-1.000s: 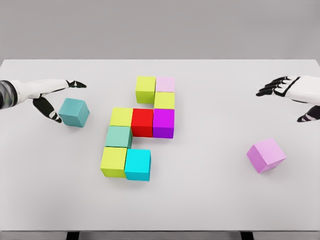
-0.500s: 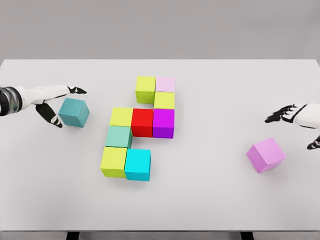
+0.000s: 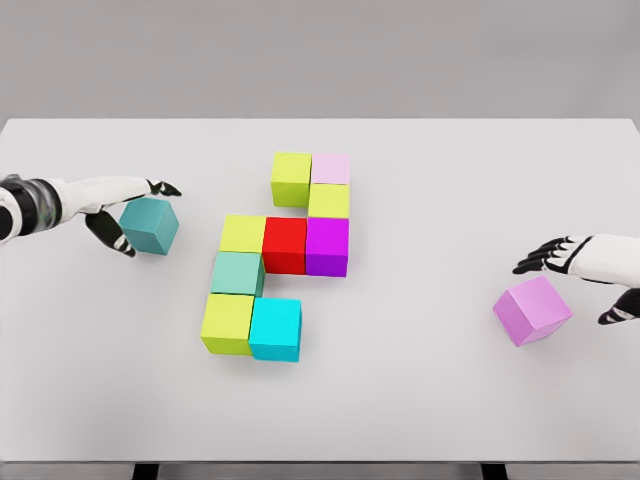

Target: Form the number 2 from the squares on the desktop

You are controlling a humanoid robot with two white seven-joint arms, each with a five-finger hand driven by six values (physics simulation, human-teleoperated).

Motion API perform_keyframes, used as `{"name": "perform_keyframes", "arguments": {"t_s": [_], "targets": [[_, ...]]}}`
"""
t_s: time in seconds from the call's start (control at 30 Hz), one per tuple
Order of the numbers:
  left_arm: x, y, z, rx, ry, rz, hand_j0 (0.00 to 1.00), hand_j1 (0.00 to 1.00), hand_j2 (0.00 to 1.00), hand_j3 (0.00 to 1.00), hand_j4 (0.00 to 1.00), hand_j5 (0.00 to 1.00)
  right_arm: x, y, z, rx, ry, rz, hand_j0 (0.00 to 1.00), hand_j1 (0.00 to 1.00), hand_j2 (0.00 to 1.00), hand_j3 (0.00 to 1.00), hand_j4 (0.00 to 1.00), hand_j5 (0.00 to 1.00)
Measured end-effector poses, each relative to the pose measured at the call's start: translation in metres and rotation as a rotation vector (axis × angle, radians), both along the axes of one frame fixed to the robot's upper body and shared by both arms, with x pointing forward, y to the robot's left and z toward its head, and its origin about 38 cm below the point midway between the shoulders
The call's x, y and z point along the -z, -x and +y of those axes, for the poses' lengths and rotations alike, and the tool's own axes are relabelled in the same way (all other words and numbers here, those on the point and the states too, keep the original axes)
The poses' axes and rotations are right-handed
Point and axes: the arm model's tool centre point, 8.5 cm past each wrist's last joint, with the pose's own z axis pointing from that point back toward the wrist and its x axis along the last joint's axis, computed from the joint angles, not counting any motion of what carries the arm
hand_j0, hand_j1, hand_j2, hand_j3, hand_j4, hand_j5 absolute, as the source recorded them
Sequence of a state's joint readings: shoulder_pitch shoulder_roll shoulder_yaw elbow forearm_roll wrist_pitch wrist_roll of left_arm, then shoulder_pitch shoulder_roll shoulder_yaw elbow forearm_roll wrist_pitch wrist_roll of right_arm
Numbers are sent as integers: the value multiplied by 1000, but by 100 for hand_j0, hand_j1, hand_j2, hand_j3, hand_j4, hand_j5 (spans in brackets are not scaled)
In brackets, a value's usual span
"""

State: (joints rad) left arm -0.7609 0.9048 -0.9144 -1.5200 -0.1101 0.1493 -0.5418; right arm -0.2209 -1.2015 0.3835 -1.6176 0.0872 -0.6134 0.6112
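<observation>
head view, left robot hand (image 3: pixel 125 212): it's slid in tight on the teal cube (image 3: pixel 151 226) compared to a second ago. Fingers go over the top edge, thumb down its left face, so basically cupping it. Fingers are apart and I don't think it's clamped yet, and the cube still sits on the desk (image 3: pixel 420 400).

head view, right robot hand (image 3: pixel 580 275): this one moved the most. It dropped from up near the far right edge and now hovers just above and right of the pink cube (image 3: pixel 533 310). Fingers spread, holding nothing, and I can't tell if it's touching the cube.

head view, teal cube: well left of the red cube (image 3: pixel 285 245), hasn't budged at all.

head view, pink cube: well off to the right of the red cube and a bit nearer the front edge, tilted on its spot, also unmoved.

head view, the figure: nine cubes packed around the red cube, same as before. Yellow-green cube (image 3: pixel 291 178) and pale pink one on top, cyan cube (image 3: pixel 276 328) at the bottom.

what it means: my guess is both arms are lining up grabs, and the bottom row looks one short right of the cyan cube, so at least one loose cube probably goes there.
</observation>
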Motion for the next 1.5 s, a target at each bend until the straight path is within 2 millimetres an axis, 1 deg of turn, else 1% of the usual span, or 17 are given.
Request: {"name": "perform_keyframes", "arguments": {"t_s": [0.07,0.1,0.3,0.37,0.5,0.63,0.73,1.0,1.07,1.2,1.27,1.33,1.4,1.5], "targets": [[0,0,0,-1,0,-1,82,82,82,82,82,82,0,0,1,-2,-3,0,100,100,100,100,100,100],[1,0,0,-1,0,-1,78,78,78,78,78,78,1,0,2,-2,-5,0,100,100,100,100,100,100],[1,-1,-1,-3,4,-5,63,63,63,63,63,63,8,2,5,-8,-15,16,100,100,100,100,100,100],[0,-1,-1,-3,6,-6,62,62,62,62,62,62,10,3,6,-10,-15,21,100,100,100,100,100,100],[0,-1,-1,-2,8,-4,55,55,55,55,55,55,12,3,7,-13,-17,25,100,100,100,100,100,100],[-6,-4,-2,0,13,-17,54,54,54,54,54,54,13,3,10,-18,-20,26,100,100,100,100,100,100],[-14,-8,-8,8,22,-35,48,48,48,48,48,48,14,3,11,-22,-23,26,100,100,100,100,100,100],[-19,-15,-22,14,69,-61,42,42,42,42,42,42,16,1,19,-36,-37,20,100,100,100,100,100,100],[-24,-22,-25,6,83,-89,42,42,42,42,42,42,16,0,21,-41,-42,17,100,100,100,100,100,100],[-20,-34,-33,-19,115,-115,41,41,41,41,41,41,20,0,25,-50,-44,23,100,100,100,100,100,100],[-24,-39,-39,-19,128,-133,41,41,41,41,41,41,24,0,26,-51,-42,29,100,100,100,100,100,100],[-32,-49,-47,-21,143,-156,41,41,41,41,41,41,26,1,27,-53,-40,33,100,100,100,100,100,100],[-31,-57,-54,-30,157,-157,41,41,41,41,41,41,28,1,27,-53,-39,36,100,100,100,100,100,100],[-29,-63,-65,-31,175,-160,40,40,40,40,40,40,29,1,28,-53,-40,37,100,100,100,100,100,100]]}}
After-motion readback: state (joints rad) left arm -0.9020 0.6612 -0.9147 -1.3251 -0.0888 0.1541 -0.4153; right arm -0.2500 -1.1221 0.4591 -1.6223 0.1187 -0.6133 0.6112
